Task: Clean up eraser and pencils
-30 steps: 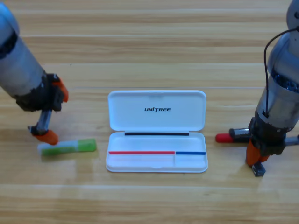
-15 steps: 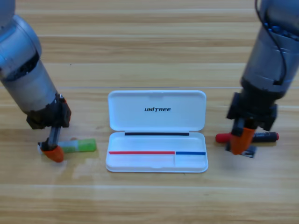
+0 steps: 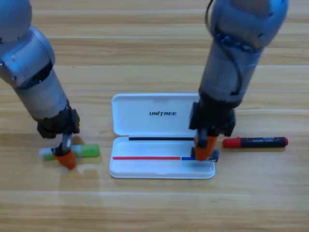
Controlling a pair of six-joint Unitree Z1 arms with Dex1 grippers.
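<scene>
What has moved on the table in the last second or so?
The right gripper swung left from beside the red-capped pencil to the open white case's right compartment, carrying the small dark eraser. The left gripper slid down onto the middle of the green pencil. Both pencils and the case stayed where they were.

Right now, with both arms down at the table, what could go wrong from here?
The right gripper carries the eraser at the white case's right edge; released there, it might land on the rim or the table. The left gripper straddles the green pencil; a poor grip could roll it away. The black pencil with red cap lies near the right arm.
</scene>
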